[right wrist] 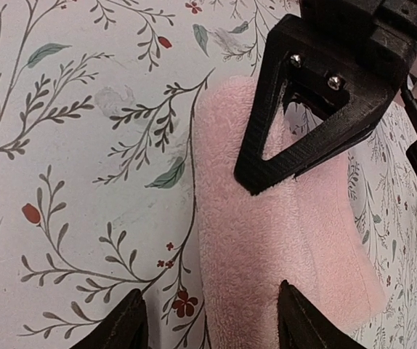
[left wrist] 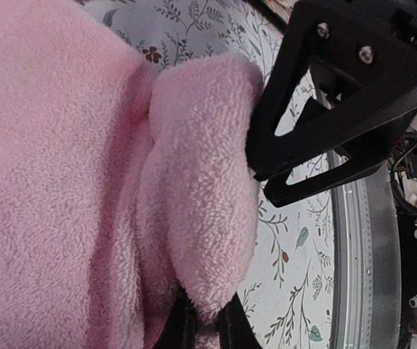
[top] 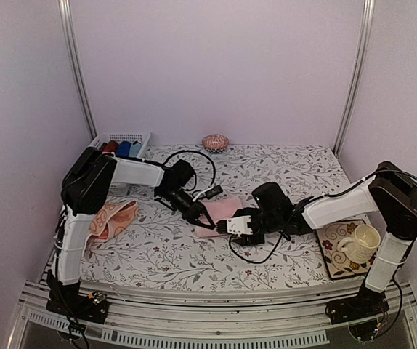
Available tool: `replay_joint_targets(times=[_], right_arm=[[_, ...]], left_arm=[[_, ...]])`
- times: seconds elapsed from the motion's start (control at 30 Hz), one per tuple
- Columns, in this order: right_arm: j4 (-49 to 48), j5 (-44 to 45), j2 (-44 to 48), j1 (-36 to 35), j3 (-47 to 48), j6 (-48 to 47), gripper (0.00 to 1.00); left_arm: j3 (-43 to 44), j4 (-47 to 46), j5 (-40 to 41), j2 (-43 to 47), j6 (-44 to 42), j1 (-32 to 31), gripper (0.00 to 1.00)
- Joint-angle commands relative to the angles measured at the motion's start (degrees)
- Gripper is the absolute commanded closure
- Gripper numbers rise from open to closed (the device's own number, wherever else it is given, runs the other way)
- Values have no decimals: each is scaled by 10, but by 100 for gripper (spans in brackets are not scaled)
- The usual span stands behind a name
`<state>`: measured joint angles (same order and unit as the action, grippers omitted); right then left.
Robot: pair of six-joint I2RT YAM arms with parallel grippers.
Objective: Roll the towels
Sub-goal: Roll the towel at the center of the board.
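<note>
Left gripper (top: 200, 217) is clamping the pink towel (left wrist: 63, 182) mid-table; right gripper (right wrist: 212, 323) is straddling its edge, jaws apart; any uneven tug is risking unrolling

I count two towels: one pink towel (top: 227, 209) and one peach towel (top: 111, 219). One basket (top: 127, 136) with what look like three rolled cloths (top: 123, 150). One mug (top: 362, 242), one floral mat (top: 334, 255), one ball (top: 215, 142). Two pincers of mine: left pincer (top: 203, 218), right pincer (top: 221, 227). One tabletop (top: 194, 254).
</note>
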<state>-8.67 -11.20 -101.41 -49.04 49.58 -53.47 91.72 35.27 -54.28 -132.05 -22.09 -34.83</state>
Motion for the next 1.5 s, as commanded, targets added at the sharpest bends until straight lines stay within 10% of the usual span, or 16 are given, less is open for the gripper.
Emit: replay_joint_targets(times=[0.0,0.27,0.53,0.67,0.93,1.47], right_arm=[[-16,41,-31,-4,24,-16,39],[-18,68,-60,-5,40,-13,45],[4,72,-86,-4,48,7,75],[30,61,-85,-4,54,21,94],[84,34,-81,-4,64,73,97],[216,-108,-112,48,150,180,97]], left_arm=[[-7,38,62,-43,2,15,100],[-6,43,58,-48,-3,19,100],[1,43,68,-47,5,29,98],[-3,32,86,-29,10,33,80],[-66,-51,154,82,28,39,25],[-384,-383,295,364,-69,-22,3]])
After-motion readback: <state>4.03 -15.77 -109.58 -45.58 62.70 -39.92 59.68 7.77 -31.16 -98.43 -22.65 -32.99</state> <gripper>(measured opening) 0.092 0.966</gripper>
